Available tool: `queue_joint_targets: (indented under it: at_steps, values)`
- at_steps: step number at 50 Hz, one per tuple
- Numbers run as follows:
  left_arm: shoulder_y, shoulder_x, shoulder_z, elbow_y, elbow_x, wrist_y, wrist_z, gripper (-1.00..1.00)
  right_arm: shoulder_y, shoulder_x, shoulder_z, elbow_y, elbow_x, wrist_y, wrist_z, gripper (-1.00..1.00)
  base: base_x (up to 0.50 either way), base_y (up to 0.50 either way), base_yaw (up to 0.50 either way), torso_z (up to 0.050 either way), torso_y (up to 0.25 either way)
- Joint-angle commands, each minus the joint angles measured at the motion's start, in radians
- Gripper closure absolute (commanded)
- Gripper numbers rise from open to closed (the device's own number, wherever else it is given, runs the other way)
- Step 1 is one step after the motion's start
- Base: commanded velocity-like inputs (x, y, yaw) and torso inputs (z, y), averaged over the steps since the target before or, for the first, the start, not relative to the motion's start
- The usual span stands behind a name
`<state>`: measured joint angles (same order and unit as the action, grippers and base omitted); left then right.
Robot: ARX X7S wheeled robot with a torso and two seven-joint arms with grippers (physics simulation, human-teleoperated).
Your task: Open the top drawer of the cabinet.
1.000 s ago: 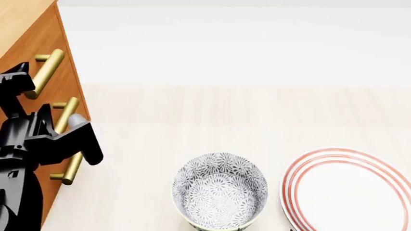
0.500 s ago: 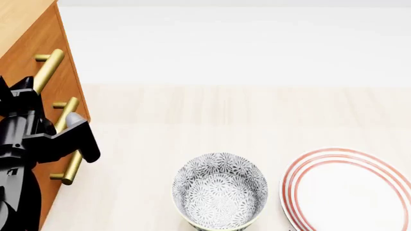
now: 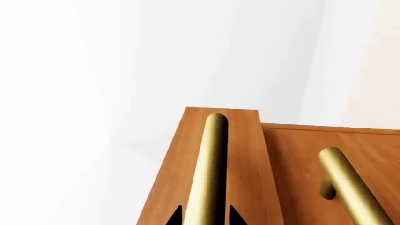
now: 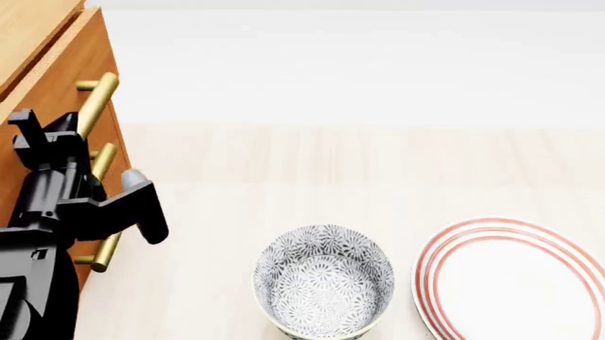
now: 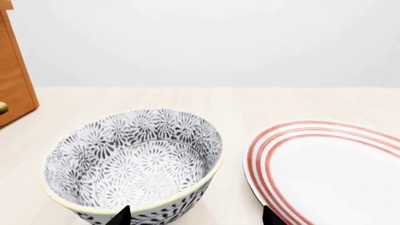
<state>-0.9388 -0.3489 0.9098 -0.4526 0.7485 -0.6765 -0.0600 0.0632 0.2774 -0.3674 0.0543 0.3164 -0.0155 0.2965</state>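
Note:
The orange-brown cabinet [image 4: 28, 28] stands at the far left of the head view. Its top drawer [image 4: 68, 67] stands out a little from the two lower drawers. My left gripper [image 4: 42, 131] is shut on the top drawer's brass bar handle [image 4: 98, 98]. In the left wrist view the handle [image 3: 209, 168] runs between my two black fingertips [image 3: 175, 216] on the raised drawer front [image 3: 250, 159], and my left gripper [image 3: 204, 218] sits around it. My right gripper [image 5: 195, 218] is open and empty, just in front of the patterned bowl [image 5: 134, 164]; it is out of the head view.
The second drawer's handle [image 4: 102, 161] and the third's [image 4: 106, 251] lie below the arm; the second handle also shows in the left wrist view [image 3: 347, 185]. A grey patterned bowl [image 4: 324, 283] and a red-ringed white plate [image 4: 515, 280] sit on the pale wooden floor.
The top drawer has slid out from the cabinet. My left gripper, closed on its handle, has moved away from the cabinet with it. Bowl and plate have not moved.

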Motion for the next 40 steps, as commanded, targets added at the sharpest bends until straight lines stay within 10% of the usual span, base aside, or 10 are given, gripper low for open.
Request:
queue_joint_targets:
  at_steps: [1,40]
  values:
    - [-0.04,0.061,0.027,0.034,0.041,0.029,0.042,1.0,-0.002,-0.018,0.021,-0.004,-0.017,-0.005,-0.02,-1.0,0.0,0.0,0.0,0.0,0.0]
    - [-0.053,0.169,0.112,0.061,0.066,0.059,0.07,1.0,0.004,-0.008,0.012,-0.001,-0.006,-0.012,-0.012,-1.0,0.01,0.0,0.0,0.0,0.0]
